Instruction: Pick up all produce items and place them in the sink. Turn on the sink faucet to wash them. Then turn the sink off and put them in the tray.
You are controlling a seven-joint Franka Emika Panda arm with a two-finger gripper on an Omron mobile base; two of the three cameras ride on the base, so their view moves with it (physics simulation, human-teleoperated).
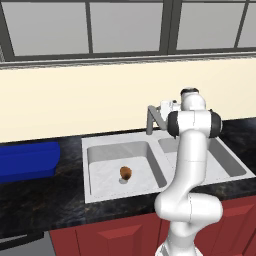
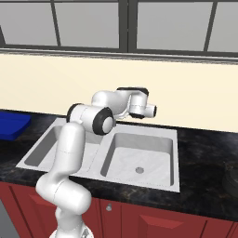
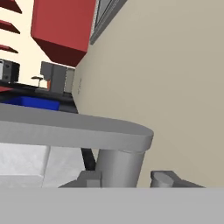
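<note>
Reaching the gripper (image 3: 126, 178) with parted, empty jaws around the hard, smooth, likely slippery faucet (image 1: 152, 118) post, while the small, firm potato (image 1: 126, 173) is sitting in the sink's (image 1: 115, 144) left basin.

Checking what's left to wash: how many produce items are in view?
1. The potato-like item lies in the left basin of the sink. The right base view shows the whole right basin, with no produce in it.

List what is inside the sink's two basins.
In the sink, the basin nearer the blue tray holds one brown-orange potato on its floor. The other basin shows a round drain in the right base view; the arm leaves it in full view there.
</note>
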